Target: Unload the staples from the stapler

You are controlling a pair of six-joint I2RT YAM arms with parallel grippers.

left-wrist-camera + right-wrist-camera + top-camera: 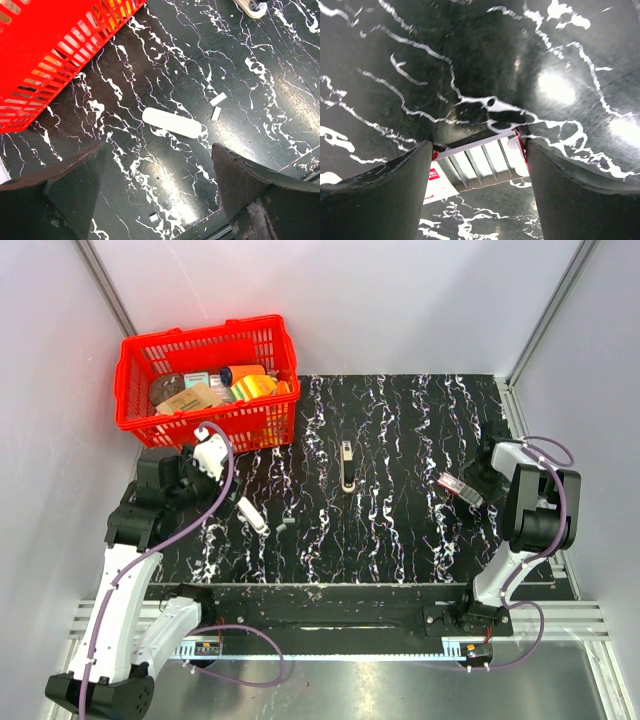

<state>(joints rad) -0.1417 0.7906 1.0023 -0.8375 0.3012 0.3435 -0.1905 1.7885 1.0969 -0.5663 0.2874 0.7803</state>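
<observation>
The stapler, a slim black bar with a pale end, lies alone at the middle of the black marbled mat; its pale end shows at the top edge of the left wrist view. My left gripper is open and empty, hovering just short of a white oblong stick. My right gripper sits low at the mat's right. Its fingers press both sides of a small pinkish-red box that lies open with rows of staples inside.
A red basket full of items stands at the back left, close to the left gripper. Two small pale strips lie on the mat beyond the white stick. A small pale piece lies well away from it, nearer the mat's front edge.
</observation>
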